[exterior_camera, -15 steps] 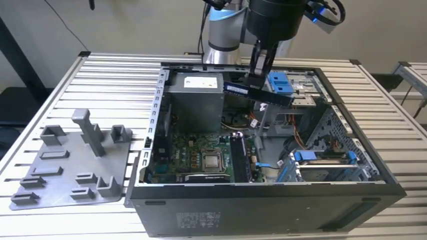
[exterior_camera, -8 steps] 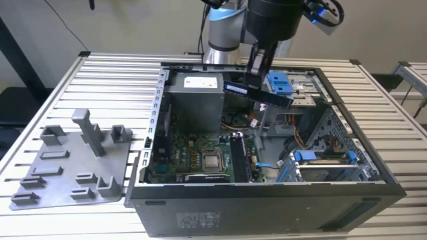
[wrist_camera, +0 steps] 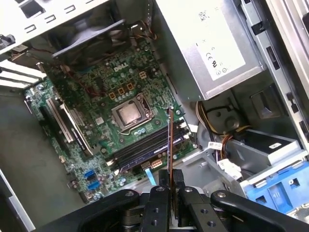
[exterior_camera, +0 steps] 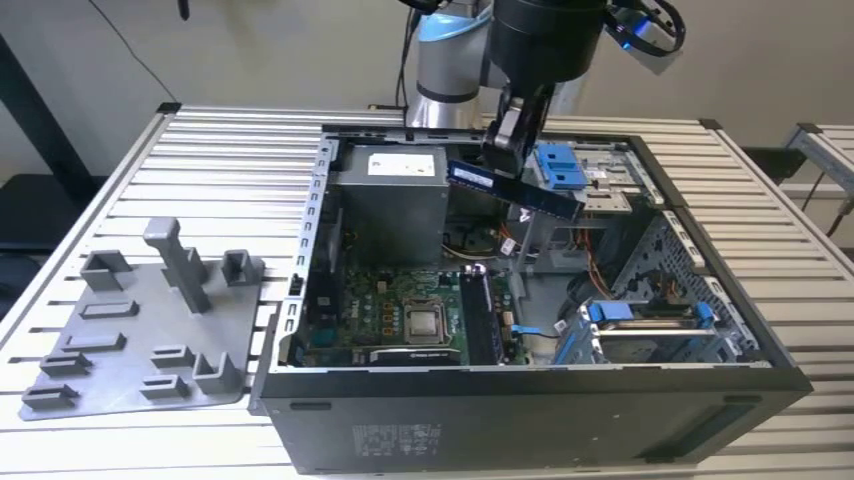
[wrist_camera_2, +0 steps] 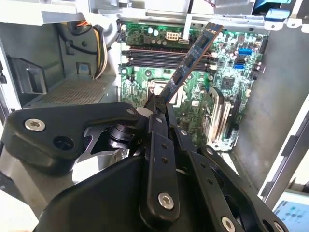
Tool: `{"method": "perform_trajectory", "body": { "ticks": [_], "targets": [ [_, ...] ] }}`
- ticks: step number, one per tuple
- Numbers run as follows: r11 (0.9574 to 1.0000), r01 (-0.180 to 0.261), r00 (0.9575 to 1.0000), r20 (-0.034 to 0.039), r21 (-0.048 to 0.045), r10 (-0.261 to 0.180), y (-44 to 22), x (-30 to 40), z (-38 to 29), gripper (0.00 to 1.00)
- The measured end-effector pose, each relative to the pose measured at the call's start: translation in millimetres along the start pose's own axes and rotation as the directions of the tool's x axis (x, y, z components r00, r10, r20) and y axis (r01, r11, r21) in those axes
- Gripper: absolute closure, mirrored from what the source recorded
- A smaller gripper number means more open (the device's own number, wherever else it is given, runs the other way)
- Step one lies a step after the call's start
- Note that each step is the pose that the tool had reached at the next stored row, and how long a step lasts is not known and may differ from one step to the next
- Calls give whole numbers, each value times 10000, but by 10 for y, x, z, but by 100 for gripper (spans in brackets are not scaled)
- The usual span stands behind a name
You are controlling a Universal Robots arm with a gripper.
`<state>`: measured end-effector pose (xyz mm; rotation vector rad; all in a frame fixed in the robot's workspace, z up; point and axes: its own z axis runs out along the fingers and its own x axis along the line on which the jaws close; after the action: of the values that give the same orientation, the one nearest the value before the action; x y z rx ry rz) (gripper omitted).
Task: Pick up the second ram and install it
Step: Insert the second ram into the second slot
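Starting on the exterior view's left, there's a gray parts fixture [exterior_camera: 147, 330] sitting on the slatted table [exterior_camera: 80, 200], well apart from the action. My guess is it's the staging rack the sticks get picked from, and I can't make out any stick in its holders. Next over is the open computer case [exterior_camera: 534, 420], lying on its side so everything inside faces up, which is what lets the arm come straight down into it. Inside, the power supply [exterior_camera: 387, 190] sits at the far end and the green motherboard [exterior_camera: 380, 300] is nearer the camera with its CPU socket [exterior_camera: 424, 322] filled. The long black memory slots [wrist_camera: 147, 147] run just beside that socket. I can't tell if one of them already has a stick seated. Then the bit that matters: the gripper [exterior_camera: 497, 160] hangs above the case with its fingers pinched narrow near the middle of the second ram [exterior_camera: 521, 193], so the stick is up in the air and touching nothing else. It's tilted rather than level, with one end sticking out toward the exterior view's right. In the first wrist view it shows edge-on [wrist_camera: 171, 145], pointing down at the slots but not lined up along them, so I'd call it carried over, not seated. Farther right is a blue drive caddy [exterior_camera: 558, 167], just behind the stick's right end.
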<state>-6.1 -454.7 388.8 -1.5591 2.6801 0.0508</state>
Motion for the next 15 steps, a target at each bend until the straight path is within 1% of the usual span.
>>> {"method": "perform_trajectory", "body": {
  "ticks": [4,8,11,15],
  "targets": [
    [9988,-485,9988,5,25,485,1,0,1,86],
    [9948,-1018,9948,10,52,1018,0,0,1,86],
    [9900,-1410,9900,16,72,1410,0,0,2,86],
    [9812,-1928,9812,24,98,1928,0,0,3,86]
  ]
}}
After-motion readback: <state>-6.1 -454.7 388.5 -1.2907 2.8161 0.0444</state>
